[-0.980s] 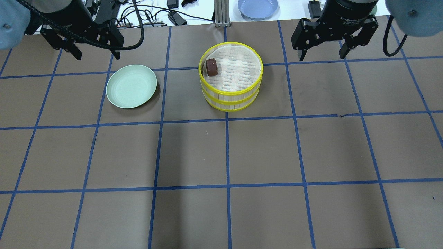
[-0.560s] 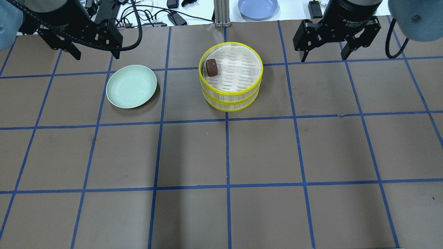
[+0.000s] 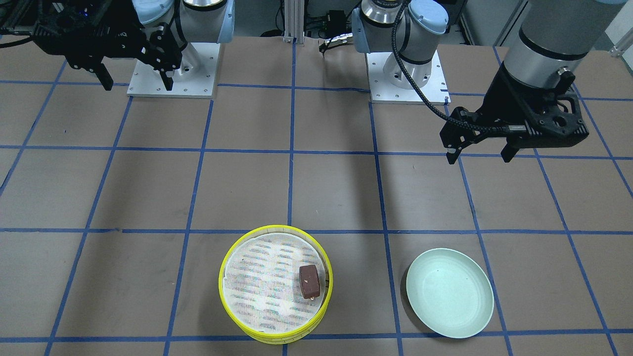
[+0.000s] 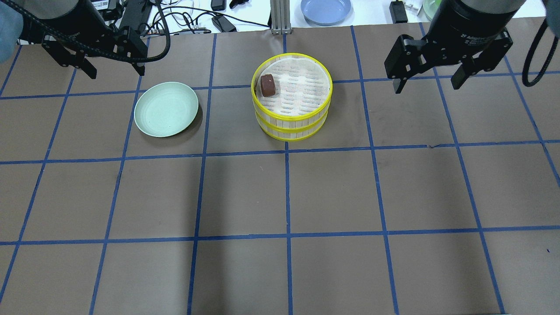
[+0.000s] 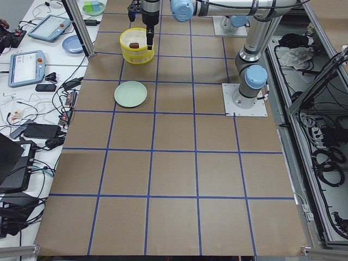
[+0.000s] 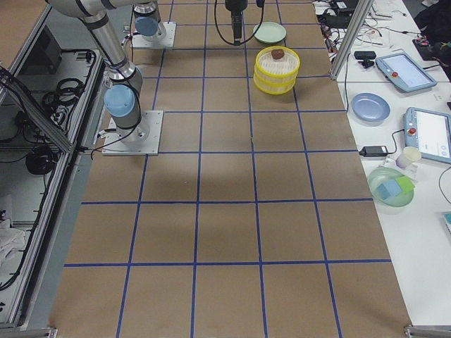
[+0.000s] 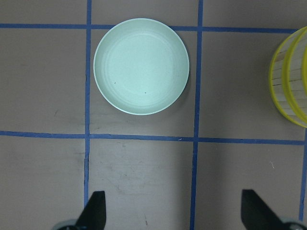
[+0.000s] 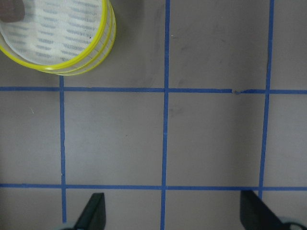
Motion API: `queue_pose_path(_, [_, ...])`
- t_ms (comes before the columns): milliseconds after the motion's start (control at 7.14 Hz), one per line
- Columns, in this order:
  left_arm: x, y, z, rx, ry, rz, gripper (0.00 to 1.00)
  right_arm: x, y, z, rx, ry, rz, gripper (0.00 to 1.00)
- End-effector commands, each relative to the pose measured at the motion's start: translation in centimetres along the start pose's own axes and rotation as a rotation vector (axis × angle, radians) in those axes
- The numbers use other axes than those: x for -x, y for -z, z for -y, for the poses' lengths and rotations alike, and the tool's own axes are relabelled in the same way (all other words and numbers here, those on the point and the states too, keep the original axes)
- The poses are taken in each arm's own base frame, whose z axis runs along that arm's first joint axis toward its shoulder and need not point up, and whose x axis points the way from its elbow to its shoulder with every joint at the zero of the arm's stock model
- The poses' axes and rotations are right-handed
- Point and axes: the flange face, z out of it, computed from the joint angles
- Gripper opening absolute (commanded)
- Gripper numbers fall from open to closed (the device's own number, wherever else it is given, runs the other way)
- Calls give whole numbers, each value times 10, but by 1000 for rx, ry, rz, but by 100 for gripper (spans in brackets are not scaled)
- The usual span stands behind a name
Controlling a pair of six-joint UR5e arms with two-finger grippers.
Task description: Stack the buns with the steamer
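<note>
My left gripper (image 4: 116, 72) and right gripper (image 4: 427, 86): wide open, empty; dark brown rectangular bun (image 4: 267, 85) inside yellow-rimmed round bamboo steamer (image 4: 291, 127), upper centre.

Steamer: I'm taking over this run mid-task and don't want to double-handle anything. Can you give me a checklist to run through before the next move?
1. Brown bun lies inside the top tier of the steamer, near its wall: ok.
2. Cream-white bun located: cannot tell; it shows in no view, and the lower tier is hidden.
3. Left tool open and empty, hanging above the table behind the green plate: ok.
4. Right tool open and empty, off to the steamer's side: ok.
5. Green plate has nothing on it: ok.
6. Steamer tiers sit squarely one on the other: ok.
</note>
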Motion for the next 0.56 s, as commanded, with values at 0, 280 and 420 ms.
queue_pose_path(0, [2, -7, -4, 14, 4, 1, 100, -1, -9, 6, 6, 7, -10, 100])
queue_pose_path(280, [1, -12, 1, 11, 1, -2, 100, -1, -23, 15, 30, 7, -5, 100])
queue_pose_path(420, [1, -19, 6, 9, 1, -2, 100, -4, -25, 20, 20, 10, -17, 100])
